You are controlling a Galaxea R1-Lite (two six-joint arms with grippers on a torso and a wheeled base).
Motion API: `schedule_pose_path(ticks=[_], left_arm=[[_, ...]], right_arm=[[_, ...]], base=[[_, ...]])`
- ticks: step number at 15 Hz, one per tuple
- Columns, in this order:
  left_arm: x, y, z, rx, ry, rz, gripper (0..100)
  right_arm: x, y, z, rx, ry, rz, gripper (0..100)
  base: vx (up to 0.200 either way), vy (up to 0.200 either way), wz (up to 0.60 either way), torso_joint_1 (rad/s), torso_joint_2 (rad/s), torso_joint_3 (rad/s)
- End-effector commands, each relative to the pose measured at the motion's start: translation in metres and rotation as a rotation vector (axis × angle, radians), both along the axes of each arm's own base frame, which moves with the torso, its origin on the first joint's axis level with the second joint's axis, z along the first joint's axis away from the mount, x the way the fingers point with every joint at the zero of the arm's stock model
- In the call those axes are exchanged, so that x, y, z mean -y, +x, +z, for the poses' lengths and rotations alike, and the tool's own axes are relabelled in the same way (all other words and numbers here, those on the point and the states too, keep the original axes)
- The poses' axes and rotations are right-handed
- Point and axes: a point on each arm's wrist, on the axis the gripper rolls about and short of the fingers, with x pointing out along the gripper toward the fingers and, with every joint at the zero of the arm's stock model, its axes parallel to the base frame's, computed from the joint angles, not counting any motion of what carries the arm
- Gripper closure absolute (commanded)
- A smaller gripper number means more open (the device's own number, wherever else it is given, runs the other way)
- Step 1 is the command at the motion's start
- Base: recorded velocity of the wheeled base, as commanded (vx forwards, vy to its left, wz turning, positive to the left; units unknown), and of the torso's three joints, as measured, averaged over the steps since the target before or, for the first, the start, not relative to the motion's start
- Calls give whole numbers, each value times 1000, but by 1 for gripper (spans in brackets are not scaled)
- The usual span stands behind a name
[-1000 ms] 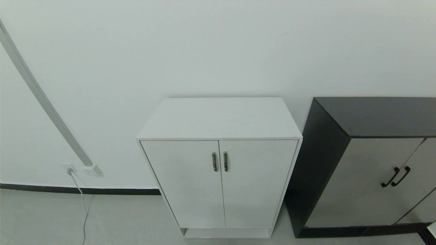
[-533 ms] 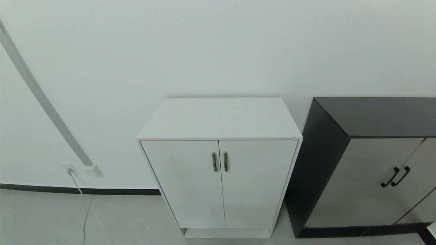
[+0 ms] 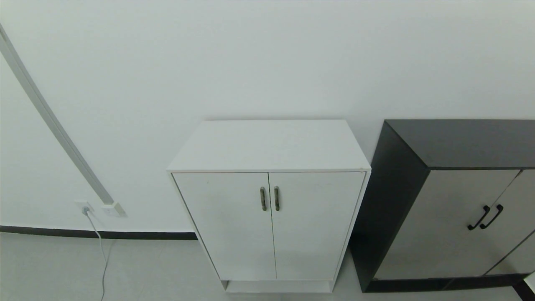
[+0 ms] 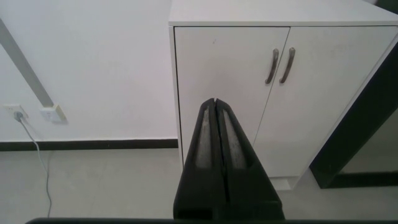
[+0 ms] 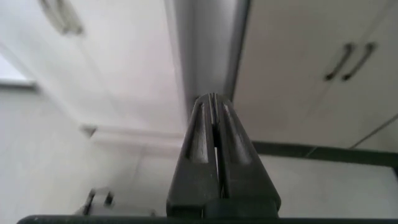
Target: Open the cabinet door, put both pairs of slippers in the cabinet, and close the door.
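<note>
Pinched shut and empty, left claw [image 4: 215, 102] and right claw [image 5: 213, 98] are hanging before the closed white cabinet [image 3: 267, 144]; its close-set door handles [image 3: 263, 198] are probably inviting a double snag.

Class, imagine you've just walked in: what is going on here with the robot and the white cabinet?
Nothing is being handled. The white cabinet stands against the wall with both doors shut, its handles side by side at the middle. The left gripper is shut and empty, pointing at the cabinet's left door without touching it. The right gripper, also shut and empty, faces the gap between the white cabinet and the black cabinet.
</note>
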Motion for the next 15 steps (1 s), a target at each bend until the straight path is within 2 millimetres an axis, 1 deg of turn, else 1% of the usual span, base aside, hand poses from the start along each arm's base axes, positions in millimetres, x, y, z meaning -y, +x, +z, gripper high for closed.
schedule_pose_path(ticks=[1, 4, 8, 11, 15], left_arm=[[0, 0, 0, -1, 0, -1, 100], [0, 0, 0, -1, 0, -1, 100], [0, 0, 0, -1, 0, -1, 100], [0, 0, 0, -1, 0, -1, 100], [0, 0, 0, -1, 0, -1, 100]], right_arm=[[0, -5, -1, 66, 4, -52, 100], [-1, -11, -2, 146, -1, -88, 100], [-1, -11, -2, 145, 27, -109, 100], [0, -11, -2, 155, 104, -151, 100], [0, -11, -2, 155, 103, -152, 100]], base=[[0, 0, 0, 0, 0, 0], [0, 0, 0, 0, 0, 0], [0, 0, 0, 0, 0, 0], [0, 0, 0, 0, 0, 0], [0, 0, 0, 0, 0, 0]])
